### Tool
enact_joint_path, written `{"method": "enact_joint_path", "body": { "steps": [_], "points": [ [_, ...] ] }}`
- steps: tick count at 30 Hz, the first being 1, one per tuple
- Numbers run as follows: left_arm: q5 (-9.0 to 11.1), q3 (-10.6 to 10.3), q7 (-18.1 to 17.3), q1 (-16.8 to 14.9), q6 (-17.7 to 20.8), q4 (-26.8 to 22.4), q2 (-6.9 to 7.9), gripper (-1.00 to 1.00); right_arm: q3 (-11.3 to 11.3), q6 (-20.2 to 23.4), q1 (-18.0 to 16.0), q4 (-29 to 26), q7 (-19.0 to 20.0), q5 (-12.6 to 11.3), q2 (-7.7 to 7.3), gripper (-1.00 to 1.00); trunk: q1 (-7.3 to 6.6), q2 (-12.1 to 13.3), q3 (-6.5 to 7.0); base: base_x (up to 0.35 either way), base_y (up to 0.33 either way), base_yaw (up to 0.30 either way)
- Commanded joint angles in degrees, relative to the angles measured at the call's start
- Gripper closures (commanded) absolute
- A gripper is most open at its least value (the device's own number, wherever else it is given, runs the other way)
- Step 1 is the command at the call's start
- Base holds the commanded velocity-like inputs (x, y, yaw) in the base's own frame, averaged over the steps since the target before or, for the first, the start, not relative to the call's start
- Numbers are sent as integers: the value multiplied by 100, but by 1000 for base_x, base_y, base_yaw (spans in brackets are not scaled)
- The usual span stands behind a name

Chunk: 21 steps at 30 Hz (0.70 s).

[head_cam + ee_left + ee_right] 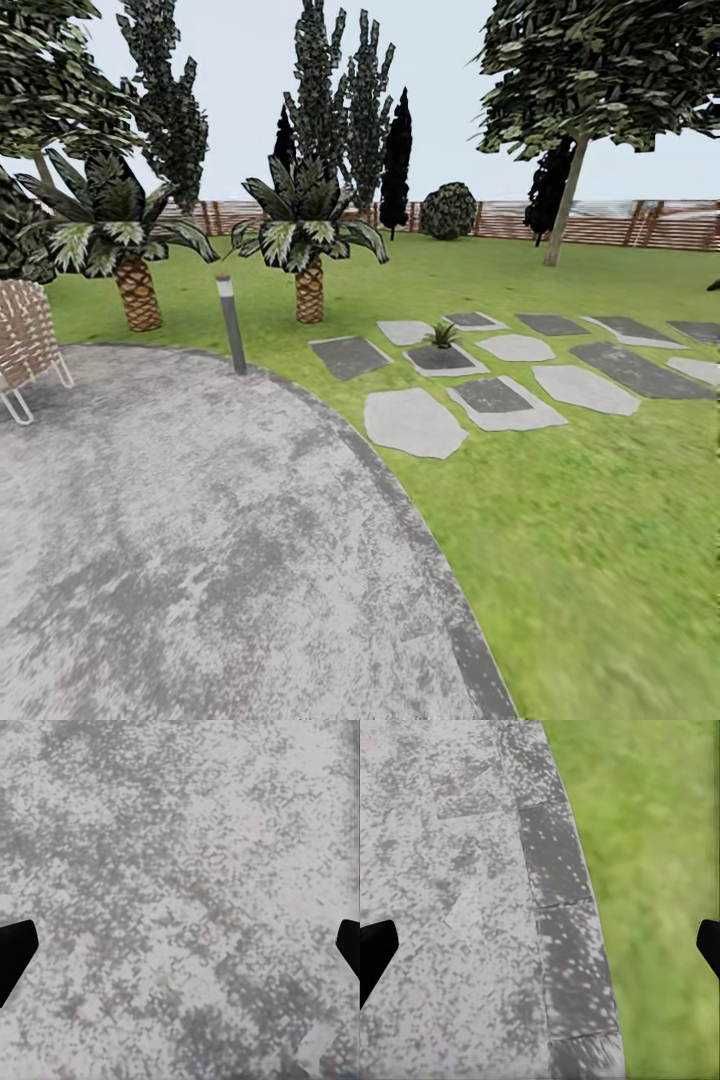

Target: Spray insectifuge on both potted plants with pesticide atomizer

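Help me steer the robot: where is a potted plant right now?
In the head view, one potted plant sits right of centre among the grey stepping stones on the lawn, beyond the patio and right of the nearer palm.

The head camera looks forward and slightly down across the round mottled grey paved patio (200, 540) toward the green lawn (600, 560) and brown slatted wooden fence (600, 225). The left wrist camera faces straight down, close over that patio's surface (180, 870). The right wrist camera also looks down, over the patio's darker curved edge (559, 870), sharing patio and lawn (652, 870) with the head view.
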Motion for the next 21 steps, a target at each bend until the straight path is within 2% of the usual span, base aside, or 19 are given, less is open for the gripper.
{"method": "enact_joint_path", "body": {
  "steps": [1, 21],
  "points": [
    [4, -1, 5, -2, -19, 3, 0, -100, -1, -18, -4, 5, -2, 0, 2, -100, 22, -44, -31, 0, 0, -181],
    [-5, -1, 0, -11, -19, 3, 0, -100, -1, -10, -4, 5, -2, -2, 4, -100, 461, -846, -544, 0, 0, -173]
  ]
}}
